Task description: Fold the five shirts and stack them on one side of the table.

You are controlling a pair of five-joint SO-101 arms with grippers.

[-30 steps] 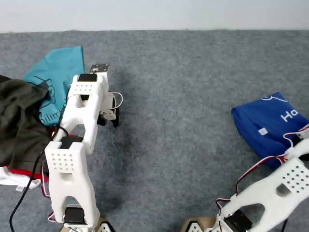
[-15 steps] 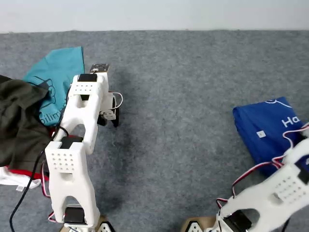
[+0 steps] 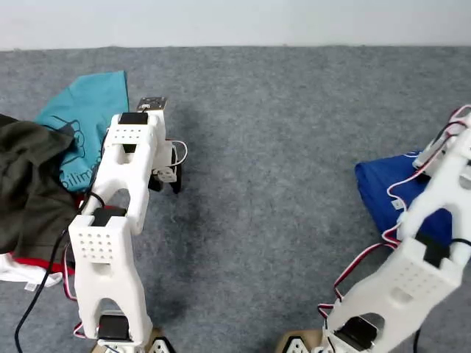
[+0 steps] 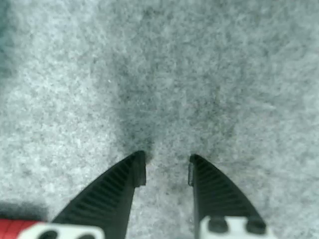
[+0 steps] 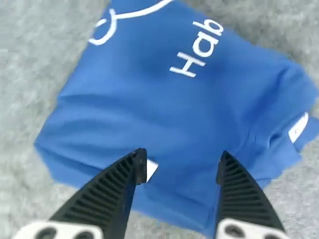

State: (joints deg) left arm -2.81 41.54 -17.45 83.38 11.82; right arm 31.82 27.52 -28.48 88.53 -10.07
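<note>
1. Right gripper (image 5: 182,160), jaws apart, swings up over the folded blue shirt (image 5: 164,99) at the right of the surface (image 3: 280,147).
2. Left gripper (image 4: 167,167) stays open over bare grey; the heap (image 3: 44,169) at left awaits folding.

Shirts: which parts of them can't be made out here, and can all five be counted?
High view: the blue shirt is partly covered by the right arm and cut by the picture's edge.
High view: the dark shirt lies over the teal shirt and a white and red garment; the edge cuts the pile, so five cannot be counted.
Right wrist view: the blue shirt's print runs off the edge.
</note>
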